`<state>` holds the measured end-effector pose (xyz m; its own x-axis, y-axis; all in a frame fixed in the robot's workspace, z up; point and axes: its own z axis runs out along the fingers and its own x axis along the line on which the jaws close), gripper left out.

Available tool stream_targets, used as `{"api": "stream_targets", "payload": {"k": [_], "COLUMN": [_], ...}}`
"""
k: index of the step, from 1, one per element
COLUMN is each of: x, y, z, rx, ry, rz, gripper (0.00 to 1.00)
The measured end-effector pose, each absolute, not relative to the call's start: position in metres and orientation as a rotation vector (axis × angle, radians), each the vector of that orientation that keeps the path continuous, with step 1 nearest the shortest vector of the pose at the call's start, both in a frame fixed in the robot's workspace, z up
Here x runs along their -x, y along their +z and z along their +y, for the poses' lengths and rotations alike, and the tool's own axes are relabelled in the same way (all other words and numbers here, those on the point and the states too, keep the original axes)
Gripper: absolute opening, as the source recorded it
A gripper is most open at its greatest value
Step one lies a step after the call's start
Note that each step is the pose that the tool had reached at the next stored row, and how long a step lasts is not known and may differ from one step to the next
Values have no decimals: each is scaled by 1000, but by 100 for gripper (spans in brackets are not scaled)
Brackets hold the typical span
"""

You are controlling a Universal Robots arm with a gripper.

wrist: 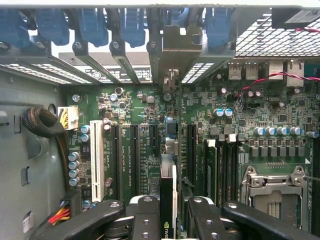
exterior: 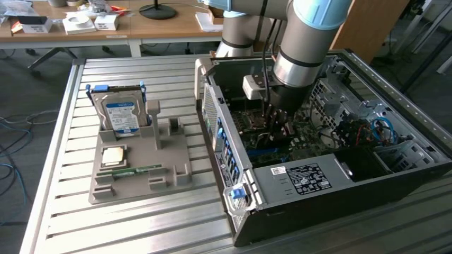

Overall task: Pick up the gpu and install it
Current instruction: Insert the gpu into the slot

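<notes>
Claw (wrist: 167,220) half-closed on the gpu (wrist: 168,192), held edge-down over my motherboard (wrist: 140,125) slots (bracket toward the case's rear openings). Best I keep it upright and square to the slot.

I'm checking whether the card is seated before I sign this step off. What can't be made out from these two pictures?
- Exterior view: the gripper is in view over the open computer case, but the gpu it holds is small, dark and hard to make out.
- Wrist view: the gpu is seen edge-on between the fingers; its lower edge is cut off, so whether it sits in a slot cannot be told.
- Wrist view: board lettering is too small.
</notes>
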<state>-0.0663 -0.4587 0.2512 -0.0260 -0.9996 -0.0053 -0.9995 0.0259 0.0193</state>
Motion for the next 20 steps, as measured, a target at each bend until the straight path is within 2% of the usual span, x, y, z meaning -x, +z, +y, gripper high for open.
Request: {"api": "stream_targets", "payload": {"k": [20], "x": [67], "y": [251], "z": [-459], "rx": [-2191], "ry": [-34], "rz": [-2244], "gripper": [26]}}
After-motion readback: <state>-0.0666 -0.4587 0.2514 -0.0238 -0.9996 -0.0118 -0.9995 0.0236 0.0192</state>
